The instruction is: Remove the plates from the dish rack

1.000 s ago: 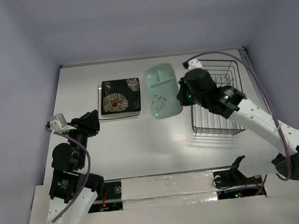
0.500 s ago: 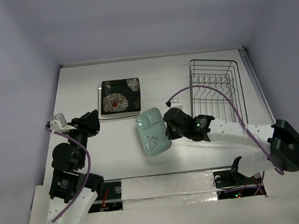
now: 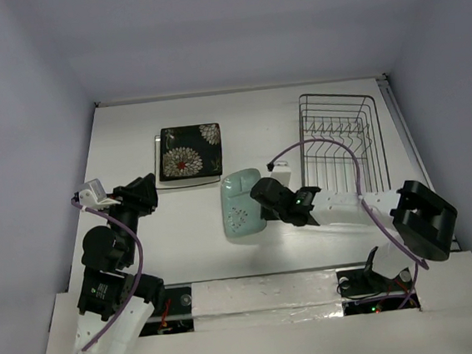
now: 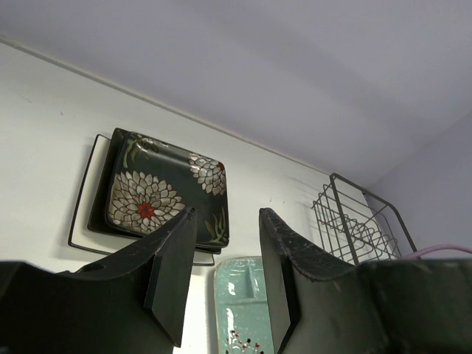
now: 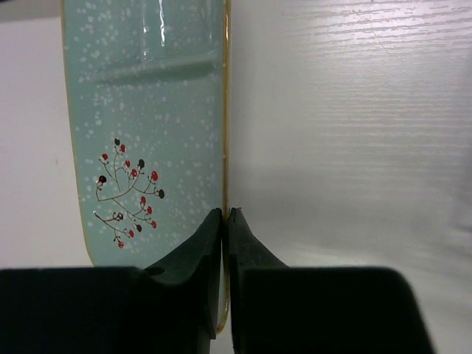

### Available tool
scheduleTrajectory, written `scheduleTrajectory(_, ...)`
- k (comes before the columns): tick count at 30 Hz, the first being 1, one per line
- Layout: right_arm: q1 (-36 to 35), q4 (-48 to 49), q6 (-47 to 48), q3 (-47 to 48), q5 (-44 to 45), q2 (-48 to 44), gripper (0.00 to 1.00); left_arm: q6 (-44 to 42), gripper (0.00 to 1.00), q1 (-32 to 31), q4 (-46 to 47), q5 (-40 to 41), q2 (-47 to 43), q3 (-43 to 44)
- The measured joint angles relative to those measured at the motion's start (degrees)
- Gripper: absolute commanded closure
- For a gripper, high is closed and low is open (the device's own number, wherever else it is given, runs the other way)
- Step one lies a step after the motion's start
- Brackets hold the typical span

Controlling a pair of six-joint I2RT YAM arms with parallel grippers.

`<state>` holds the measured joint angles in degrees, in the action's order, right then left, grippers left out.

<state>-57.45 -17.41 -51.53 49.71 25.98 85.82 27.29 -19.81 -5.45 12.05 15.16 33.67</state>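
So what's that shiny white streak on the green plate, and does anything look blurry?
Right wrist view: the streak is reflected light near the top of the mint-green plate, and the table beside it looks washed-out bright. Left wrist view: the left gripper is dark, with little detail. Top view: nothing blurry, only soft shadows.

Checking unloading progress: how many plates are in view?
3: a floral plate stacked on a white plate at the far side; a mint plate in the right gripper. Another may hide in that stack.
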Motion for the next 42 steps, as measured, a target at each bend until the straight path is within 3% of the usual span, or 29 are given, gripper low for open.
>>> scheduleTrajectory(4, 0.0, 0.3, -1.3, 0.6, 1.5, 2.7, 0.74, 0.0, 0.64, 0.0, 0.0, 0.0, 0.0, 0.0)
scheduleTrajectory(14, 0.0, -1.7, -2.3, 0.5, 4.0, 5.0, 0.66, 0.0, 0.63, 0.0, 0.0, 0.0, 0.0, 0.0)
scheduleTrajectory(21, 0.0, -4.8, -1.7, 0.5, 4.5, -0.3, 0.35, 0.0, 0.59, 0.0, 0.0, 0.0, 0.0, 0.0)
scheduleTrajectory(23, 0.0, -6.4, -0.9, 1.0, 4.8, -4.6, 0.32, 0.0, 0.53, 0.0, 0.0, 0.0, 0.0, 0.0)
scheduleTrajectory(26, 0.0, -8.0, 0.6, 3.2, 5.5, -11.6, 0.33, -0.1, 0.42, 0.0, 0.0, 0.0, 0.0, 0.0)
scheduleTrajectory(28, 0.0, -8.6, 1.9, 5.2, 6.5, -16.3, 0.41, -0.1, 0.35, 0.0, -0.1, 0.0, 0.0, 0.0)
scheduleTrajectory(29, 0.0, -8.8, 2.6, 6.0, 7.2, -18.6, 0.5, -0.1, 0.34, 0.0, -0.1, 0.0, 0.0, 0.0)
scheduleTrajectory(30, 0.0, -9.1, 3.5, 6.6, 8.2, -21.2, 0.76, 0.0, 0.33, 0.0, -0.2, 0.0, 0.0, 0.0)
scheduleTrajectory(31, 0.0, -9.2, 4.5, 6.9, 9.2, -23.8, 0.89, 0.0, 0.31, 0.0, -0.4, 0.0, 0.0, 0.0)
scheduleTrajectory(33, 0.0, -9.2, 6.5, 7.0, 11.5, -29.9, 1.0, 0.0, 0.3, 0.0, -0.8, 0.0, 0.0, 0.0)
scheduleTrajectory(36, 0.0, -8.8, 9.7, 7.3, 15.1, -38.5, 1.0, 0.0, 0.29, 0.0, -1.7, 0.0, 0.2, 0.3)
scheduleTrajectory(38, 0.0, -8.3, 11.7, 7.5, 17.6, -44.6, 0.93, -0.3, 0.29, 0.0, -2.8, 0.0, 1.2, 1.6)
scheduleTrajectory(41, 0.0, -6.2, 14.3, 7.7, 20.9, -53.2, 0.75, -1.8, 0.29, 0.0, -4.8, 0.0, 4.3, 6.7)
scheduleTrajectory(42, 0.0, -5.0, 14.9, 7.7, 21.8, -56.1, 0.63, -2.6, 0.29, 0.0, -6.1, 0.0, 5.5, 9.2)
